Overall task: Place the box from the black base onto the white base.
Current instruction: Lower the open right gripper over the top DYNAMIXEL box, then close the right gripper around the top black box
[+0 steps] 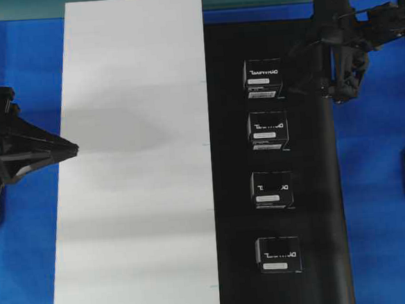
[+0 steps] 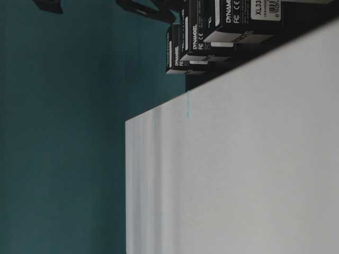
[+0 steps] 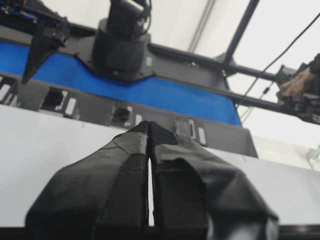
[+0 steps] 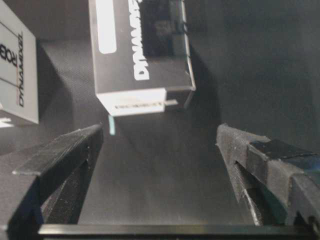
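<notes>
Right gripper (image 1: 307,83), jaws spread and empty, poised beside the farthest box (image 1: 263,78) of four on the black base (image 1: 317,206). Left gripper (image 3: 149,137), jaws closed, is held high by the white base (image 1: 134,164).

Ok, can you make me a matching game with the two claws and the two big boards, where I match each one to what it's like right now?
Things:
1. left claw
2. right claw
3. white base
4. black base

What it's like:
A. has four small black boxes in a row on it
B. open wide, over the black mat beside a box
C. has nothing on it
D. pressed shut, holding nothing

Right pairs: 1-D, 2-B, 3-C, 4-A
</notes>
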`<action>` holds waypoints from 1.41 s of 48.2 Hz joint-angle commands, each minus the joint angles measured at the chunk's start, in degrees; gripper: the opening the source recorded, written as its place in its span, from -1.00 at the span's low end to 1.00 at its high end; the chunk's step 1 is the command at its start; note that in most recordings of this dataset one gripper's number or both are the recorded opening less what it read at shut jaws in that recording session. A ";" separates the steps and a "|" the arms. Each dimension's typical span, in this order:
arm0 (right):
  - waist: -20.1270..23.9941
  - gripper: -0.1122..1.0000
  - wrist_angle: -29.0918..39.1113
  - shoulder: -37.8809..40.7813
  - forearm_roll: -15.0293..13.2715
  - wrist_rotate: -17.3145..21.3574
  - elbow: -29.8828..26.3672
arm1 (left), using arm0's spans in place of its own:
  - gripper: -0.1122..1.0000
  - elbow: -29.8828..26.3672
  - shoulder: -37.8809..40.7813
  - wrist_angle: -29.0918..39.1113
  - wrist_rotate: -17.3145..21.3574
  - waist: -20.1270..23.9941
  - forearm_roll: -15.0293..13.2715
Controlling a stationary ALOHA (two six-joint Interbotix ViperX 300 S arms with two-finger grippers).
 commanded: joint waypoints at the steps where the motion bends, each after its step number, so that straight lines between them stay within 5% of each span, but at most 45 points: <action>1: 1.32 0.99 -0.18 0.79 0.44 -0.09 -0.97 | -0.80 -1.67 0.09 -0.62 0.09 -0.09 0.09; 68: 6.42 0.99 -3.16 10.02 0.44 -0.09 -7.21 | -0.80 -1.32 -0.09 -0.09 0.00 -0.09 0.09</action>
